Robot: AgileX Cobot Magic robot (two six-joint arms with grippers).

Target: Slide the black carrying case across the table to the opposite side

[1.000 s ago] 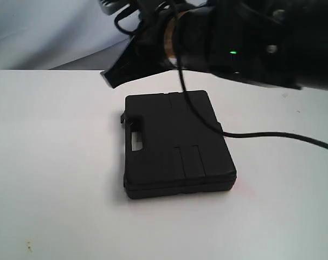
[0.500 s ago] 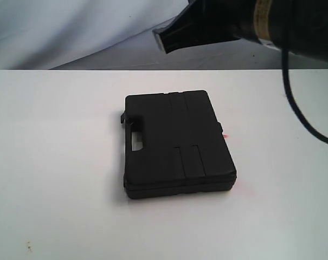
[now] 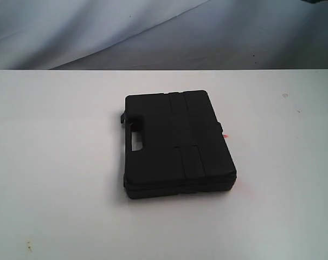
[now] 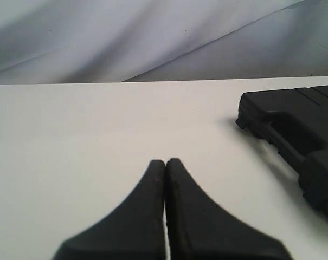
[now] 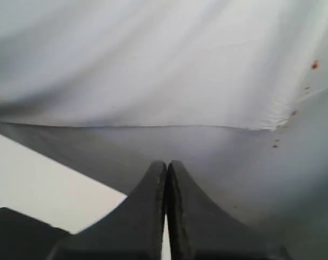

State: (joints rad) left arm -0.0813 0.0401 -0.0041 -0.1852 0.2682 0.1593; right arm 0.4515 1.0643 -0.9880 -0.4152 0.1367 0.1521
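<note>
The black case point(image 3: 177, 144) lies flat on the white table point(image 3: 55, 162), near its middle, with the handle slot point(image 3: 135, 140) on its left edge and grooves along the lid. Only a sliver of my right arm shows at the top right edge of the exterior view. In the left wrist view my left gripper point(image 4: 166, 161) is shut and empty, low over bare table, with the case point(image 4: 294, 135) off to one side and apart from it. My right gripper point(image 5: 167, 162) is shut and empty, raised and facing the cloth backdrop; a corner of the case point(image 5: 17, 233) shows below it.
A grey-white cloth backdrop point(image 3: 153, 32) hangs behind the table's far edge. Small dark specks point(image 3: 28, 246) mark the tabletop near the front left. Bare white surface point(image 3: 283, 216) surrounds the case on all sides.
The right arm, which hung over the far side of the case a second ago, has swung up and to the right, almost out of the exterior view. The case has not moved.
</note>
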